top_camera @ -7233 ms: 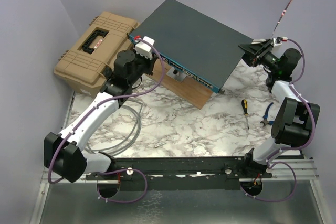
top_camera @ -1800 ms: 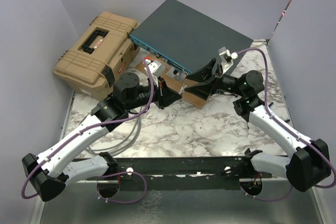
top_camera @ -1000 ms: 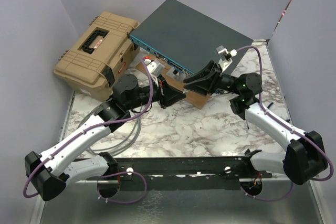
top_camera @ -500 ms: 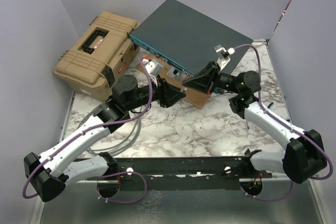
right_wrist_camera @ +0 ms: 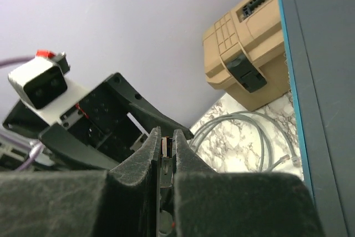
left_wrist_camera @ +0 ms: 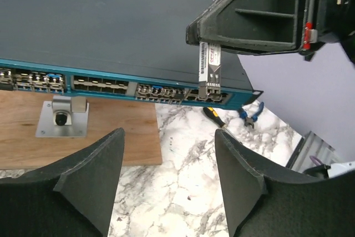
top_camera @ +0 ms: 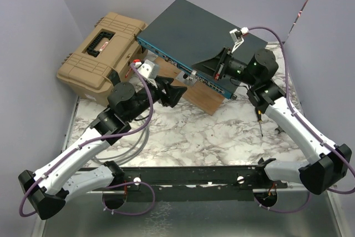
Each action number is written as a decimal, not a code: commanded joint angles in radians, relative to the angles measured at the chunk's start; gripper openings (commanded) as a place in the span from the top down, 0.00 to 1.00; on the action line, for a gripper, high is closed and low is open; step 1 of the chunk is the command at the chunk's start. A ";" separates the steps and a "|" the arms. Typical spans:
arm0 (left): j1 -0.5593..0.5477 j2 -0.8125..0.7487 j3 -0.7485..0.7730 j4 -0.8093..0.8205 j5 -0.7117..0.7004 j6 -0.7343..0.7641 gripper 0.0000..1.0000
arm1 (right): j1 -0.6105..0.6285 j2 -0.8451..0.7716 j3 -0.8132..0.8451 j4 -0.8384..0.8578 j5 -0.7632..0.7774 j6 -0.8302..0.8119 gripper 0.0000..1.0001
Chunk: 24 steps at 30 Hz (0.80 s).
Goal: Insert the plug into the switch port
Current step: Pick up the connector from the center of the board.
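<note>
2 arms meet at the switch (top_camera: 191, 34), which sits upper centre in the top view, raised on a wooden board (top_camera: 198, 97), with its blue socket face turned toward the lower left of the frame. Right gripper (top_camera: 217, 68) reaches over the switch's lower right end, jaws pinched together on the plug (left_wrist_camera: 208, 69), a slim silver module with a printed label. Left wrist view: plug hangs nearly upright from the fingertips (left_wrist_camera: 195, 33), its lower end in mid-air, clear of the socket row. Right wrist view: plug shows as a thin strip between the 2 pads (right_wrist_camera: 151, 147), with the switch's edge down the right side of the frame. Left gripper (top_camera: 176, 90) sits low in front of the blue face, centre of the top view, jaws wide apart, nothing between them. Tan toolbox (top_camera: 100, 54) at upper left, touching the switch's corner. Grey cable (top_camera: 142, 132) loops on the marble table (top_camera: 211, 137) at lower left. 1 screwdriver (top_camera: 259, 120) lies at right, with blue-handled pliers (left_wrist_camera: 250, 117) just beside it.
</note>
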 commanded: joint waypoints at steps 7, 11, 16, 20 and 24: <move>-0.004 0.043 0.017 0.109 -0.116 -0.032 0.32 | 0.066 0.049 0.164 -0.496 0.308 0.139 1.00; -0.004 0.077 0.036 0.118 -0.081 -0.059 0.32 | 0.073 0.061 0.183 -0.571 0.340 0.179 1.00; -0.009 0.113 0.049 0.118 -0.077 -0.093 0.35 | 0.079 0.064 0.187 -0.593 0.343 0.217 1.00; -0.010 0.134 0.072 0.102 -0.077 -0.127 0.39 | 0.081 0.078 0.218 -0.644 0.347 0.218 1.00; -0.012 0.168 0.101 0.060 -0.049 -0.139 0.43 | 0.082 0.074 0.213 -0.641 0.352 0.244 1.00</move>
